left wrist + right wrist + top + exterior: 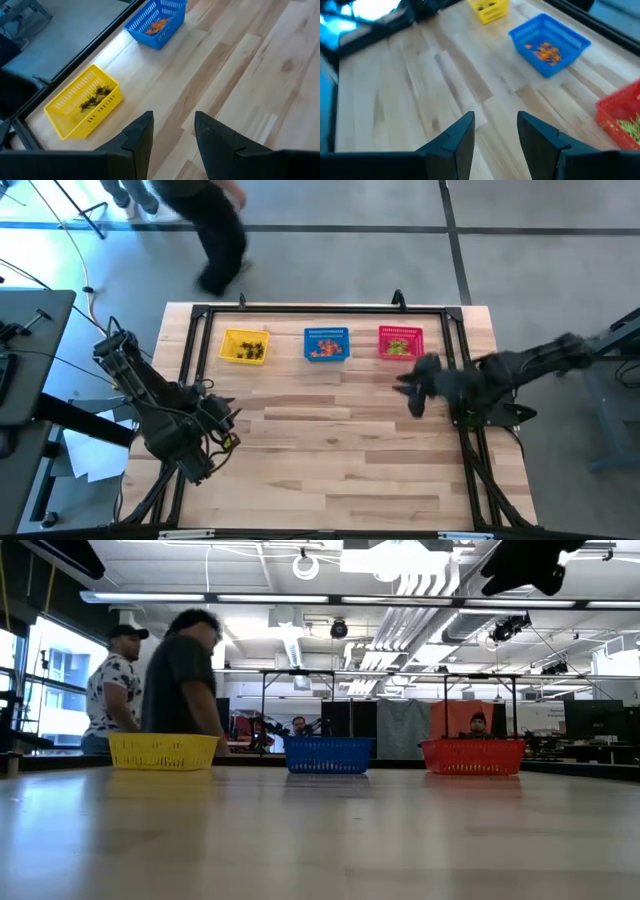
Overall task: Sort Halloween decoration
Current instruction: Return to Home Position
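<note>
The Halloween decoration lies sorted in three mesh baskets along the table's far edge. Black spider trinkets (95, 97) are in the yellow basket (245, 346), orange ones (545, 52) in the blue basket (326, 343), and light green ones (630, 127) in the red basket (400, 341). My left gripper (224, 423) hovers over the table's left side, nearer than the yellow basket. It stands open (172, 135) with nothing between its fingers. My right gripper (412, 392) hangs in the air just nearer than the red basket, also open (495, 135) and holding nothing.
A black frame (320, 310) runs around the table's edges. Bare wood (330, 450) spreads across the middle and near part of the table. Two people (170, 680) stand just past the far left edge, and others sit farther back in the room.
</note>
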{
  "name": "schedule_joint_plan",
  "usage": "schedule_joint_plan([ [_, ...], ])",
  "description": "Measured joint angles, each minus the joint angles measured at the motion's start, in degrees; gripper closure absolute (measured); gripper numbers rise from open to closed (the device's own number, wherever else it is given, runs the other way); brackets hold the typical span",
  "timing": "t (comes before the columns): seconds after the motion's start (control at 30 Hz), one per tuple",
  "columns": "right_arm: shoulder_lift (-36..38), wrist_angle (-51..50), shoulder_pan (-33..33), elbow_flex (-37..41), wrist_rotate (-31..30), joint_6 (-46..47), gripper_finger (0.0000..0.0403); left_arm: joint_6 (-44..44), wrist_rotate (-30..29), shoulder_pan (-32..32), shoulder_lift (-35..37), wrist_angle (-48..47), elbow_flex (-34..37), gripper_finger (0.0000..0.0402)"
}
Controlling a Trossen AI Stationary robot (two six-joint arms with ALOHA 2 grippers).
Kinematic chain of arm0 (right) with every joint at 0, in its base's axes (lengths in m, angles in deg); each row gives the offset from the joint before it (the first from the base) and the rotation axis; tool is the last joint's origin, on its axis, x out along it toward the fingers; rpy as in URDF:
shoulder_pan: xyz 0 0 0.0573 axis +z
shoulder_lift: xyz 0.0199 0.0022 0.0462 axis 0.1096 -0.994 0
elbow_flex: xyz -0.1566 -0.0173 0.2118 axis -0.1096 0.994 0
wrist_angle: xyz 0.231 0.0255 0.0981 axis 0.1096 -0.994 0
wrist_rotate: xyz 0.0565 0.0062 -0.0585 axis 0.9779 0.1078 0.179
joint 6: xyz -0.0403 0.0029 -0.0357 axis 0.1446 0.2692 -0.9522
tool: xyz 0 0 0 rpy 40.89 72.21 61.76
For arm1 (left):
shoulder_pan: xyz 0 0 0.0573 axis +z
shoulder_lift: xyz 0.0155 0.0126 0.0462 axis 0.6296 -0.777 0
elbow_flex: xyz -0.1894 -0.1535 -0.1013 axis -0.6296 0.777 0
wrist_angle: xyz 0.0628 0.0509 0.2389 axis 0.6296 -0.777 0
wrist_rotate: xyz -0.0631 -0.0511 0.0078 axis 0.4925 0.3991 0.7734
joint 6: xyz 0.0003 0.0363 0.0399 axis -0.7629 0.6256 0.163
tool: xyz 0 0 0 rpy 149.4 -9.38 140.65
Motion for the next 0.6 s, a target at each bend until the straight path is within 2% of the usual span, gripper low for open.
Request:
schedule_joint_plan([
  [0.17,-6.98,-0.12,17.86,0.07,-12.70,0.23,0.0258,-1.65,0.04,-1.36,0.49,-0.04,2.10,0.0268],
  [0.27,-10.35,0.12,25.45,0.09,-19.03,-0.51,0.0258,-0.92,0.01,-1.71,0.46,0.05,2.17,0.0268],
  [0.4,-11.17,-0.70,31.07,0.09,-25.59,0.70,0.0258,-0.77,-0.56,-1.72,0.47,0.02,2.17,0.0268],
  [0.53,-9.66,-4.92,33.20,0.09,-31.11,3.07,0.0258,-1.79,-1.66,-1.72,0.47,0.19,2.17,0.0268],
  [0.6,-9.13,-6.00,33.29,0.11,-31.87,4.19,0.0258,-2.72,-1.79,-1.72,0.46,0.28,2.17,0.0268],
])
